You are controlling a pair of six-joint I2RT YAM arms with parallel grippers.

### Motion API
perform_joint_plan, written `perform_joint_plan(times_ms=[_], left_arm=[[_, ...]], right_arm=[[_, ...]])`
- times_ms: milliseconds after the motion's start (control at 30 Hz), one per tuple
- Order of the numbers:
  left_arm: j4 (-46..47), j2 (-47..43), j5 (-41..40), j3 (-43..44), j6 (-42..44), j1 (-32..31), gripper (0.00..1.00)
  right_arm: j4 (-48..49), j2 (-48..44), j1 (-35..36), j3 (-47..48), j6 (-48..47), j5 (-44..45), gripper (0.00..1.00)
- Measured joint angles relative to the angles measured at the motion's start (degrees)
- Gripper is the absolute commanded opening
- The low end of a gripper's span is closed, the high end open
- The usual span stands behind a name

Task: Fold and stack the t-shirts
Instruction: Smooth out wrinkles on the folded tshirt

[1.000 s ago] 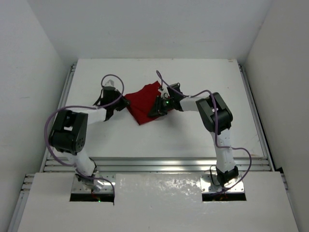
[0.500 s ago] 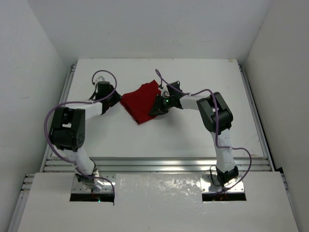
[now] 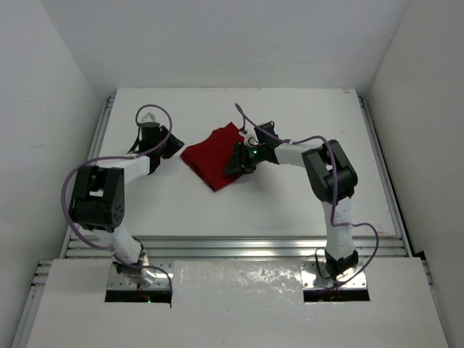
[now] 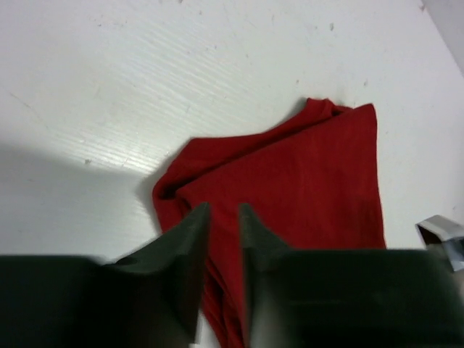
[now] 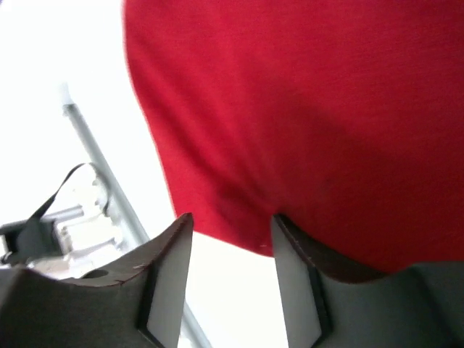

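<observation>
Top external view shows a white table [image 3: 290, 210] boxed in by plain white walls [image 3: 239, 36] at the back and on both sides, with a metal rail [image 3: 239, 245] running along its near edge. The dark red t-shirt [image 3: 210, 156] lies folded into a rough diamond a little left of the middle of the table, its surface flat but its near-left edge bunched in layers.

The left gripper [image 3: 172, 145] is just beside the shirt's left corner. From the left wrist, its fingers [image 4: 185, 246] stand a narrow slit apart with nothing between them, and the t-shirt [image 4: 304, 188] lies on faintly scuffed white tabletop beyond them.

The right gripper [image 3: 235, 161] is over the shirt's right edge. From the right wrist, its fingers [image 5: 170, 268] are parted with the t-shirt [image 5: 326, 109] filling the upper right of the view past them. I cannot tell whether they touch the cloth.
</observation>
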Motion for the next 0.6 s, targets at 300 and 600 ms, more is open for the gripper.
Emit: perform_joint_plan(times_ms=[300,600], left_arm=[[-25.07,-23.39,-10.84,5.84,-0.66,-3.8,1.0],[-38.47,-49.29,-25.24,9.51,10.12,-8.37,1.0]], right_arm=[[-8.7,-24.83,-3.21,-5.16,-6.8,8.39,0.99],[-22.67,-79.65,-2.78,-21.2,-16.31,41.97,0.99]])
